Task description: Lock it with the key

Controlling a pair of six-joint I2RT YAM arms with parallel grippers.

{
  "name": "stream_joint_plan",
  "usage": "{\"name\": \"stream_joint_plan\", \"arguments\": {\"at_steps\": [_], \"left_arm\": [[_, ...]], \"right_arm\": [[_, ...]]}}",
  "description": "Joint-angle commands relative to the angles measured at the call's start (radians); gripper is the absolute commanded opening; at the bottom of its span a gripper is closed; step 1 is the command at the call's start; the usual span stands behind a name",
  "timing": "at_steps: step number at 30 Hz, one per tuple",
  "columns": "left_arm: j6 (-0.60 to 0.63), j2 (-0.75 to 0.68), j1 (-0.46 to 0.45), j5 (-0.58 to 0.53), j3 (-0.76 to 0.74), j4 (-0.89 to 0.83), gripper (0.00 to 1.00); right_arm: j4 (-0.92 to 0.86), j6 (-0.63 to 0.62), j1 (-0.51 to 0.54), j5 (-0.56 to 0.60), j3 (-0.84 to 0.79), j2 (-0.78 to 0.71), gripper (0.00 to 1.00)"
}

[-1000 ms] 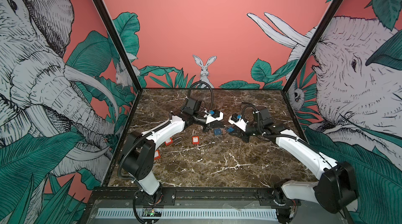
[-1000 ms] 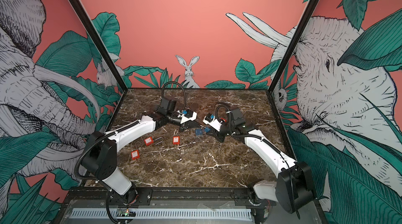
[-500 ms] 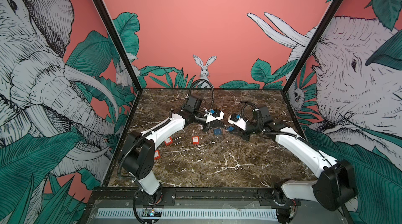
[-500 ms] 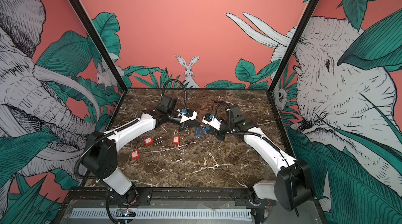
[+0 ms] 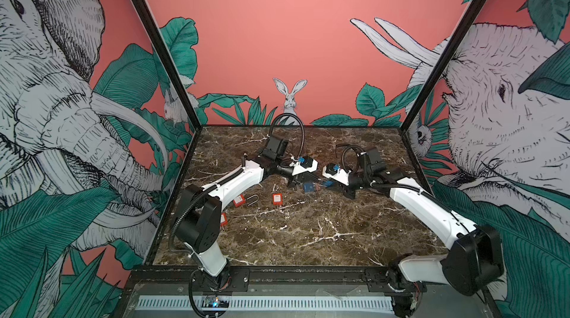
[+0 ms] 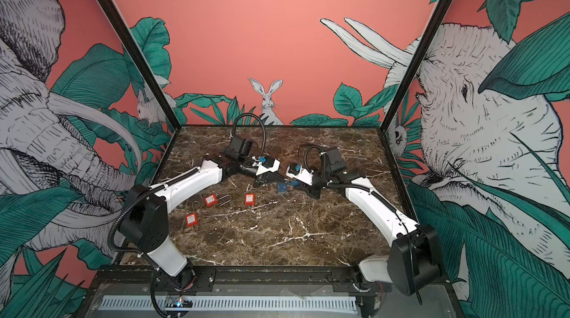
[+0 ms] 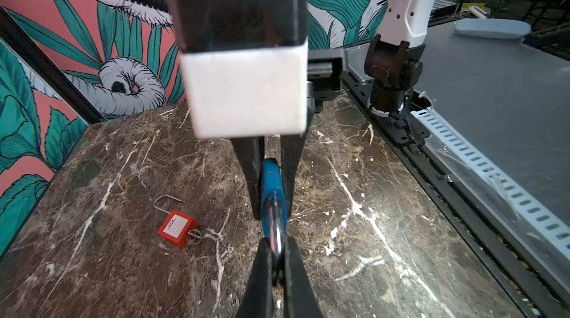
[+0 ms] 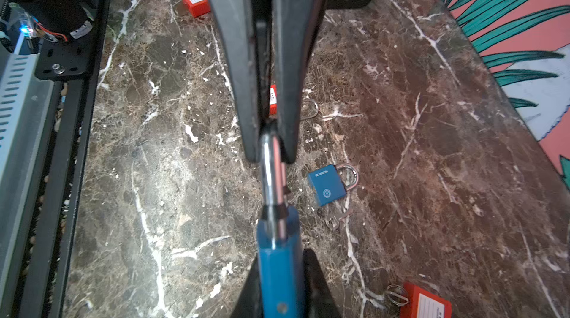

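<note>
Both grippers hold one blue padlock (image 8: 279, 273) in the air between them, over the back middle of the marble table (image 5: 308, 239). My right gripper (image 8: 279, 257) is shut on its blue body (image 5: 328, 183). My left gripper (image 7: 276, 247) is shut on its silver shackle (image 8: 273, 174). In both top views the two grippers meet tip to tip. A loose key (image 8: 334, 220) lies on the marble beside a second blue padlock (image 8: 327, 185), which has its shackle down. The keyhole of the held padlock is hidden.
Three red padlocks lie left of centre (image 6: 249, 199) (image 6: 209, 200) (image 6: 191, 219), two with open shackles. One red padlock (image 7: 177, 228) has a key ring at its base. Walls close three sides.
The right arm has shifted only slightly. Both grippers keep the same hold on the blue padlock, and nothing on the table has moved.
</note>
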Motion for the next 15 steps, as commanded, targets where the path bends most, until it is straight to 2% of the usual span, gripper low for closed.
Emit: {"name": "stream_joint_plan", "arguments": {"at_steps": [1, 7, 15], "left_arm": [[-0.019, -0.042, -0.073, 0.003, -0.072, 0.061, 0.00], [-0.037, -0.064, -0.073, -0.014, -0.116, 0.141, 0.00], [-0.034, -0.032, -0.073, 0.048, -0.097, 0.082, 0.00]], "right_arm": [[0.149, 0.018, 0.013, -0.165, 0.110, 0.013, 0.00], [0.128, 0.067, 0.013, -0.217, 0.157, 0.051, 0.00], [0.214, 0.114, 0.011, -0.229, 0.199, 0.070, 0.00]]}}
